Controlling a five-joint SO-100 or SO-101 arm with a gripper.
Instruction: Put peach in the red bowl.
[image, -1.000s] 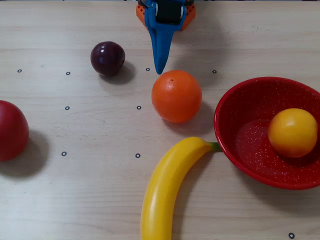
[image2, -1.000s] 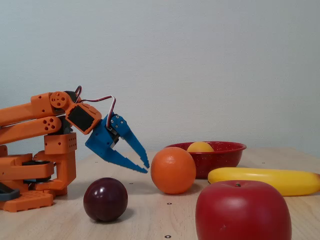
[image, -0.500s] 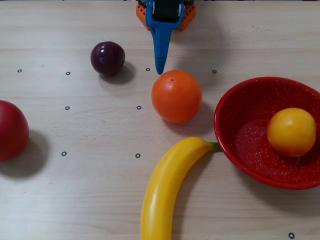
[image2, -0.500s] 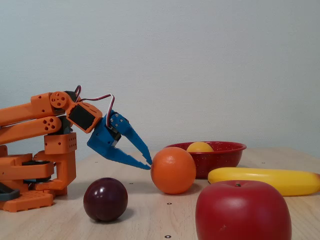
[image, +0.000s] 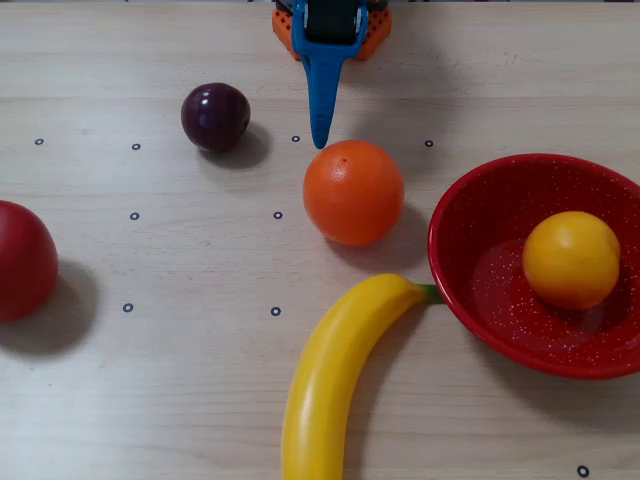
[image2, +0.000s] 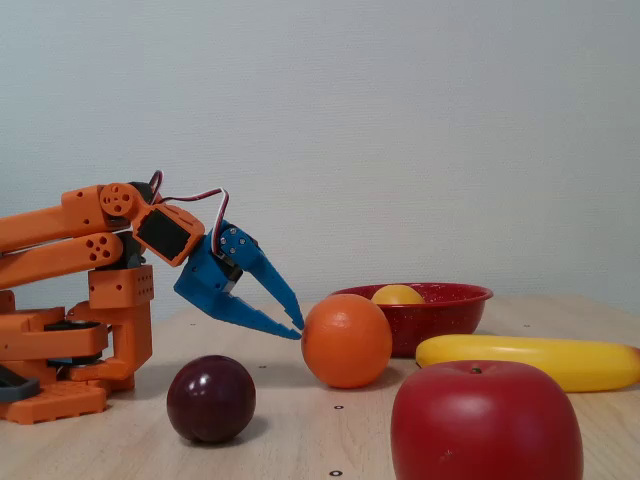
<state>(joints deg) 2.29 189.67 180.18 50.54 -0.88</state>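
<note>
One peach (image: 571, 259) sits in one red bowl (image: 470, 215); fingers (image2: 297, 327) nearly closed, empty, beside one orange (image: 353, 192).

No readable text, no labels, no brands, no numbers on any fruit, bowl, arm or table

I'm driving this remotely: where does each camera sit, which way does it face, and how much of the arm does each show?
A fixed view: overhead, looking straight down on the table; only the blue gripper enters from the top edge, tips by the orange.
Another fixed view: low at table height, side-on toward the wall; most of the orange arm shows at left.
Shared: gripper, orange, plum, apple, banana, and the peach inside the red bowl.
</note>
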